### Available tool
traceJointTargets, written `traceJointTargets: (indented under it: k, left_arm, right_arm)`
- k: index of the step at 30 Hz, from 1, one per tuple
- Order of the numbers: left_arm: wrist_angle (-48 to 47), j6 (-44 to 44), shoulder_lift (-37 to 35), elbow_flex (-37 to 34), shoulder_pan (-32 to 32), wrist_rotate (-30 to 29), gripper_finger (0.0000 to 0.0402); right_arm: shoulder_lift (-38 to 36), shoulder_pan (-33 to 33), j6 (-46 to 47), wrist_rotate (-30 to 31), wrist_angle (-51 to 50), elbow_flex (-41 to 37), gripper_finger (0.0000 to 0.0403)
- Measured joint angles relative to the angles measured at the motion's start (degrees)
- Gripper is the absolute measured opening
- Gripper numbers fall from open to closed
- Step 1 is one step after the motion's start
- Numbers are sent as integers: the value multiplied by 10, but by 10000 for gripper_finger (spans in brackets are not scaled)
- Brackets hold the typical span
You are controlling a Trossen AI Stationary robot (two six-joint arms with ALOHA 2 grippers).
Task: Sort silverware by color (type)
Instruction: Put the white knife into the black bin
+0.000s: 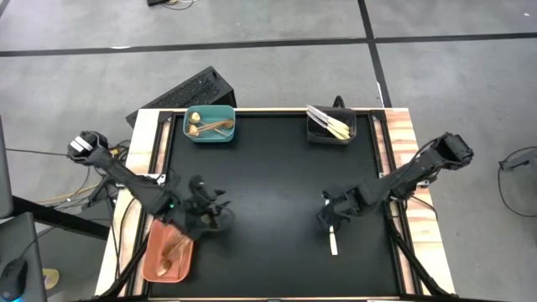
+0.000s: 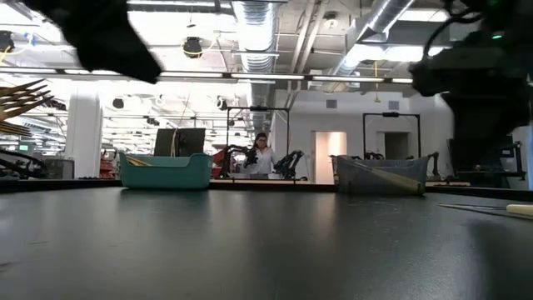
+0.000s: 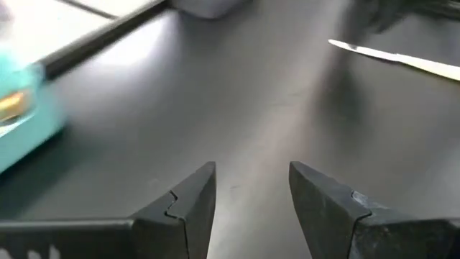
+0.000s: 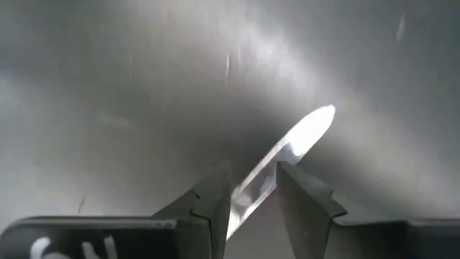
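One white knife (image 1: 333, 243) lies on the black mat near the table's right near part; it also shows in the right wrist view (image 4: 309, 129) and the left wrist view (image 3: 402, 59). My right gripper (image 1: 330, 220) (image 4: 253, 194) is down over the knife's far end, open above it. My left gripper (image 1: 210, 210) (image 3: 251, 191) is open above bare mat, just right of the salmon bin (image 1: 168, 252), which holds gold utensils (image 1: 174, 247). The teal bin (image 1: 210, 124) holds gold pieces. The dark bin (image 1: 330, 126) holds white knives. My right gripper has the white knife's far end (image 4: 251, 188) loose below its two fingers, which are apart. The fingers come slanting down from above and hover above the knife. The blade (image 4: 313, 126) runs out past the fingertips, flat on the mat.
The teal and dark bins stand at the mat's far edge, and the salmon bin sits at its near left corner. Wooden rails (image 1: 394, 143) run along both sides of the table. The mat between the two grippers is bare. A person (image 2: 262, 154) stands far off in the room.
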Motion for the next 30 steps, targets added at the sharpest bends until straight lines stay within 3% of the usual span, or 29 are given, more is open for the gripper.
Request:
traceJointTargets:
  k: [5, 10, 15, 26, 30]
  left_arm:
    - [163, 219, 1, 0, 88, 103, 162]
    - [230, 327, 1, 0, 158, 157, 162]
    - [240, 368, 1, 0, 210, 194, 162]
    - [247, 411, 1, -3, 280, 197, 162]
    - [281, 407, 1, -30, 286, 227, 162]
  right_arm:
    - [34, 60, 100, -12, -8, 0, 132]
    - [73, 98, 184, -26, -1, 0, 132]
    - [100, 120, 236, -33, 25, 5, 132]
    - [124, 126, 233, -43, 28, 60, 132]
    - [123, 132, 233, -43, 26, 75, 132]
